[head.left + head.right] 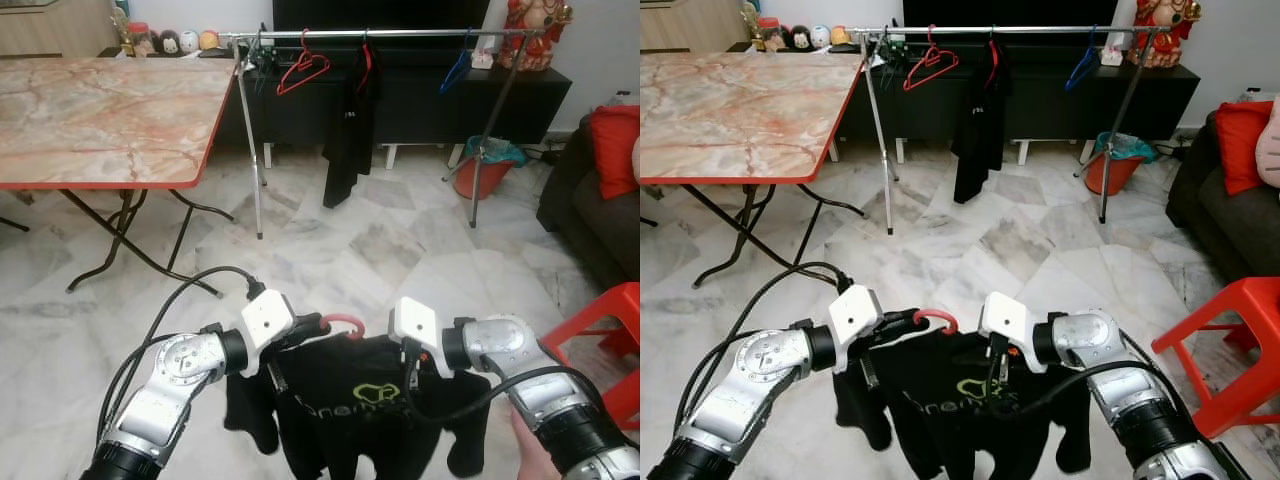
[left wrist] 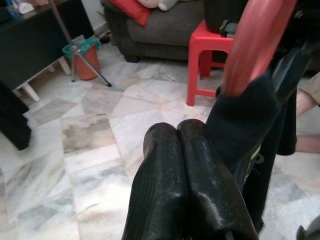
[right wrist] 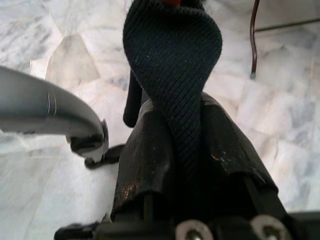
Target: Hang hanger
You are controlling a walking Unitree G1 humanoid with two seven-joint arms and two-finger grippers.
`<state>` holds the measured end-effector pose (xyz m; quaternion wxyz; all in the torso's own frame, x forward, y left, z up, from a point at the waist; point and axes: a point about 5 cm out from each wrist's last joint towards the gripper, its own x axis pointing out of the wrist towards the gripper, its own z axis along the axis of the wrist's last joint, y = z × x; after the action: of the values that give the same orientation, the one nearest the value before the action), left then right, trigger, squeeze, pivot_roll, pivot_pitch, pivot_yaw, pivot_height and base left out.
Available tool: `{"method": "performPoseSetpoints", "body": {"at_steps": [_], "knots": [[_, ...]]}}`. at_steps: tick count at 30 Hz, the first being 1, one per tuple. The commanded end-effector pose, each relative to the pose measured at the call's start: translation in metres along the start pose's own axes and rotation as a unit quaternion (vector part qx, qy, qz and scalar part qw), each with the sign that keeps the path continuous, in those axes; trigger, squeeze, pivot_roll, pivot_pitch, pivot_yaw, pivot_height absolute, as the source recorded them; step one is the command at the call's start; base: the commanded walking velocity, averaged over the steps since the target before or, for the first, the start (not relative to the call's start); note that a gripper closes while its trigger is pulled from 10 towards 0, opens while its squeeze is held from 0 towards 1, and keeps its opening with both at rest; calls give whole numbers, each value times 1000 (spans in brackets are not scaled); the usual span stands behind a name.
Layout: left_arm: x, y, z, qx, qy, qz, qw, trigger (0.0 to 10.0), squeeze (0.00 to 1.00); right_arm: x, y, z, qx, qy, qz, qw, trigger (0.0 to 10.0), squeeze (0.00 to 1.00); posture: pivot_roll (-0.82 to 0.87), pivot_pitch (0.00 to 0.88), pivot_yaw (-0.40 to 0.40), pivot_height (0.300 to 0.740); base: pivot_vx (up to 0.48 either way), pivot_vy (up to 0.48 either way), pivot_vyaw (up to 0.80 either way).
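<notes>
A black T-shirt with a green print hangs on a red hanger low in front of me, between my two arms. My left gripper sits just left of the hanger hook. In the left wrist view its fingers are pressed together with nothing between them, and the red hanger and shirt collar lie beside them. My right gripper is shut on a fold of the shirt fabric at the collar. The clothes rail stands far ahead across the floor.
On the rail hang a red hanger, a black garment and a blue hanger. A marble-topped table stands to the left. A red stool, a dark sofa and an orange bin are on the right.
</notes>
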<state>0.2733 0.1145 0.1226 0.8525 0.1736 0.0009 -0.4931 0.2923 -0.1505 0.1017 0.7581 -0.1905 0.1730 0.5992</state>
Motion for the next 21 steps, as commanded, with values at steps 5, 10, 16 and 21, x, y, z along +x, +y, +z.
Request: {"method": "performPoseSetpoints", "body": {"at_steps": [5, 10, 16, 21], "knots": [[-4, 10, 1, 12, 5, 25, 1000, 10000, 0, -7, -3, 11, -17, -21, -8, 1000, 10000, 0, 57, 0, -50, 740, 0, 0, 0], [-1, 8, 5, 7, -7, 19, 1000, 10000, 0, -1, 0, 11, -22, -20, -2, 1000, 10000, 0, 42, 0, -27, 740, 0, 0, 0], [19, -3, 10, 31, -4, -15, 999, 10000, 0, 3, 3, 9, -26, -7, 5, 1000, 10000, 0, 47, 0, -25, 740, 0, 0, 0], [43, -9, -19, 63, 69, -30, 995, 10000, 0, 12, -5, 12, -48, 21, 6, 999, 10000, 0, 40, 17, -44, 740, 0, 0, 0]]}}
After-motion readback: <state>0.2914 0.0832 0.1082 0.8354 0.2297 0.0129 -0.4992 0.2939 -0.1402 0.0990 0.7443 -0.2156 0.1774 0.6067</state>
